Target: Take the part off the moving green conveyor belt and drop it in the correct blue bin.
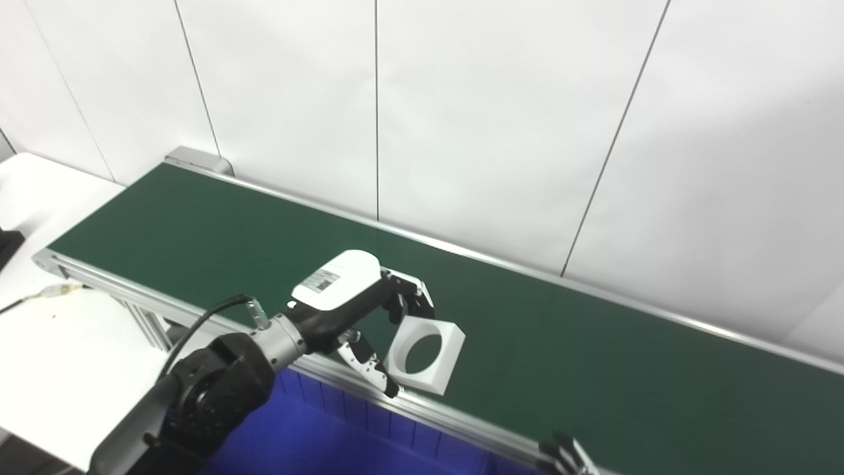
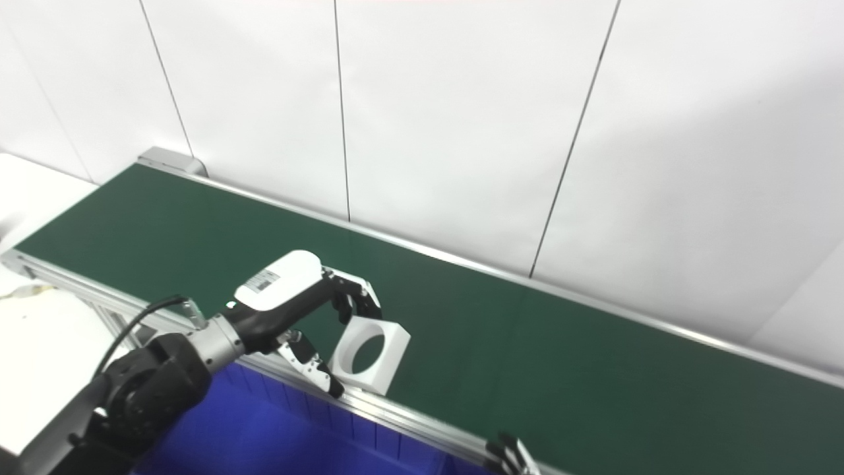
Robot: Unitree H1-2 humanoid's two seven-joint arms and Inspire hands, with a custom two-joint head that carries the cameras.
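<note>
The part (image 1: 438,375) is a white square block with a round hole through it. My left hand (image 1: 349,297) is shut on it, fingers over its top edge and thumb at its lower left. The part is tilted and sits just above the near edge of the green conveyor belt (image 1: 593,356), next to the aluminium rail. The same hand (image 2: 290,293) and part (image 2: 380,376) show in the right eye view. Only the fingertips of my right hand (image 1: 564,456) show at the bottom edge, over the rail. A blue bin (image 1: 316,429) lies under the near rail, below my left hand.
The belt runs diagonally from upper left to lower right, with a silver rail (image 1: 455,422) along its near side and a white panelled wall (image 1: 501,119) behind. A white table (image 1: 59,356) with a cable stands at the left.
</note>
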